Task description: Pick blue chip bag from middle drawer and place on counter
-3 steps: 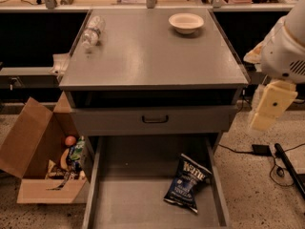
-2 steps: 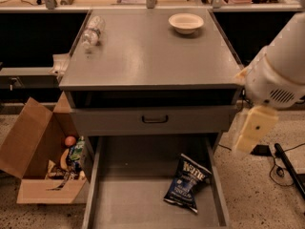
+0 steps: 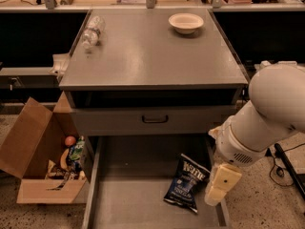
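Observation:
The blue chip bag [image 3: 187, 183] lies flat on the floor of the pulled-out middle drawer [image 3: 128, 199], near its right side, with white lettering facing up. My gripper [image 3: 218, 189] hangs from the white arm [image 3: 267, 113] low over the drawer's right wall, just right of the bag and apart from it. It holds nothing that I can see. The gray counter [image 3: 152, 51] is the cabinet top above the drawer.
A white bowl [image 3: 186, 22] stands at the counter's back right and a clear plastic bottle [image 3: 91, 31] lies at its back left. A shut drawer front with a black handle [image 3: 155, 119] sits above the open drawer. An open cardboard box [image 3: 43, 166] stands on the floor at left. Cables [image 3: 286, 156] lie at right.
My arm has swung left and down from beside the cabinet. The gripper has dropped to the drawer's right wall, close to the bag. The bag has not moved.

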Robot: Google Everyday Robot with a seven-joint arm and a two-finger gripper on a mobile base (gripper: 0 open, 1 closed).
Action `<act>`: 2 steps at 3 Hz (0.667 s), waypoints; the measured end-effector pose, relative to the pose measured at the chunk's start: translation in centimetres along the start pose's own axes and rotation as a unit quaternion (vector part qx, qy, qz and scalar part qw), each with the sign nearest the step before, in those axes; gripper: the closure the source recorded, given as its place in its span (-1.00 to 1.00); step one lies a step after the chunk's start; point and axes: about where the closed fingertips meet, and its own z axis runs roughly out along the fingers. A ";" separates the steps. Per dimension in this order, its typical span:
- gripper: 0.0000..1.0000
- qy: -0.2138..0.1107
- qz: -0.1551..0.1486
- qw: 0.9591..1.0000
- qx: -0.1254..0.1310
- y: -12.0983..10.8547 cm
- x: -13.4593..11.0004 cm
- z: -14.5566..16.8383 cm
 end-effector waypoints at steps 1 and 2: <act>-1.00 0.000 -0.001 1.000 0.001 -0.1 -0.1 -0.2; -1.00 0.002 -0.016 1.000 0.008 -1.0 0.6 1.8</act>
